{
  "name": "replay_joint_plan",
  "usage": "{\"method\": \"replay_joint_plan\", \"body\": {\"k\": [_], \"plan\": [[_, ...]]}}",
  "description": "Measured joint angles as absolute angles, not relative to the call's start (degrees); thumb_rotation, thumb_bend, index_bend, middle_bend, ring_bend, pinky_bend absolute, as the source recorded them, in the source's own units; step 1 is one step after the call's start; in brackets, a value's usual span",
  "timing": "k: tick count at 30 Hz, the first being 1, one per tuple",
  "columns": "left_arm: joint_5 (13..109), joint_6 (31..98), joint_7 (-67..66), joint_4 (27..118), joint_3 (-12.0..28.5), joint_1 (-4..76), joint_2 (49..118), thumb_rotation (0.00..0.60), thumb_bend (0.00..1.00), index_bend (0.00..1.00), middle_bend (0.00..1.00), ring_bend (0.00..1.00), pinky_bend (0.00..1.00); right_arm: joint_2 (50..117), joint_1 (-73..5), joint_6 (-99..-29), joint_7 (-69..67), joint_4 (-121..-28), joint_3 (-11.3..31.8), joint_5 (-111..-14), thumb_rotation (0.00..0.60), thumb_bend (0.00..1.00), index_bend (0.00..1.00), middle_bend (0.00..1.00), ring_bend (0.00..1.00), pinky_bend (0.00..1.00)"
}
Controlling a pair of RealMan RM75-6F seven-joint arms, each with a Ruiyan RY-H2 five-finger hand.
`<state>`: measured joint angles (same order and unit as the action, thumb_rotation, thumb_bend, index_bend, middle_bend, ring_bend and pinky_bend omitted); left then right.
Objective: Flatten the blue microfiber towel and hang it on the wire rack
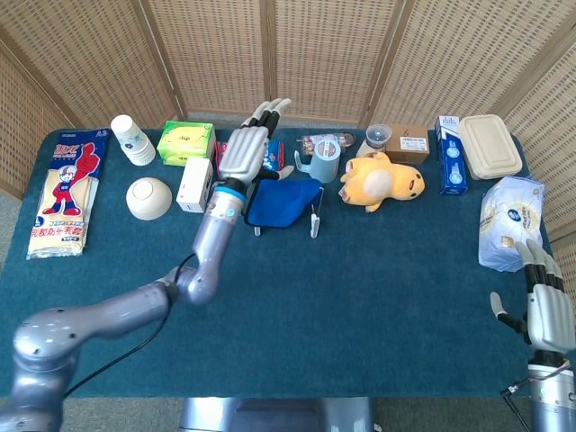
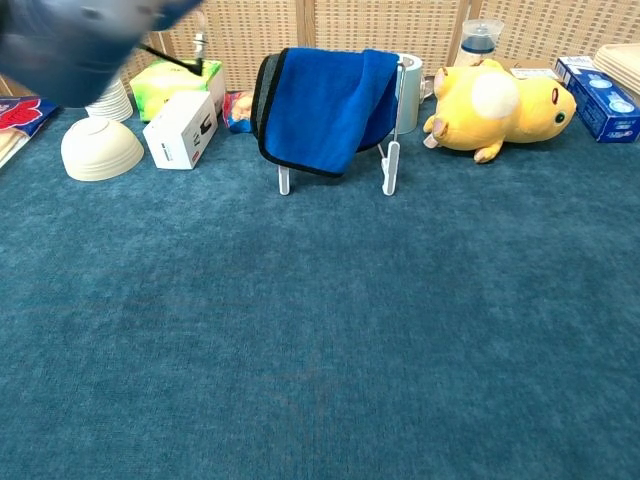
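Nearest the head camera, the left arm's grey elbow fills the 7 o'clock corner and the forearm runs up toward 12, ending in the left hand point(image 1: 245, 147), fingers straight and apart, holding nothing, just above the blue microfiber towel point(image 1: 281, 202). At 4 o'clock the right hand point(image 1: 545, 310) sits at the table's edge, fingers extended and spread, empty.

From the left along the far side of the table point(image 1: 360, 297): a pack of latex gloves, stacked paper cups point(image 1: 133, 139), a cream bowl point(image 1: 148, 198), a green box point(image 1: 186, 141), a white box point(image 1: 194, 184), then the towel, a yellow plush toy point(image 1: 382, 182), a blue carton point(image 1: 451, 154), a lidded tray point(image 1: 490, 145) and a tissue pack point(image 1: 510, 222).

Only the chest view shows how the towel point(image 2: 325, 105) lies: draped over the wire rack point(image 2: 390, 165), hanging down the front, the rack's white feet resting on the cloth-covered table. That view shows neither hand, only a blurred grey arm at 11 o'clock.
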<state>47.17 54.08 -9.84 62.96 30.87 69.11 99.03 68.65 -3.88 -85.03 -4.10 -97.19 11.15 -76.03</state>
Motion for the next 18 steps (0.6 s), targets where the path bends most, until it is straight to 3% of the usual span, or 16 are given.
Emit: {"method": "replay_joint_plan", "body": {"k": [9, 18], "plan": [[46.5, 59.5, -14.7, 87.9, 25.9, 57.2, 84.8, 0.600, 0.31, 0.07, 0.05, 0.00, 0.20, 68.1, -5.6, -84.3, -0.9, -97.2, 11.8, -76.8, 0.600, 0.33, 0.00, 0.00, 0.00, 0.00], [49.5, 64.5, -15.7, 103.4, 18.7, 46.0, 73.1, 0.600, 0.31, 0.11, 0.07, 0.00, 0.20, 68.6, -7.1, -84.2, 3.8, -96.5, 12.0, -77.4, 0.600, 0.34, 0.00, 0.00, 0.00, 0.00]]}}
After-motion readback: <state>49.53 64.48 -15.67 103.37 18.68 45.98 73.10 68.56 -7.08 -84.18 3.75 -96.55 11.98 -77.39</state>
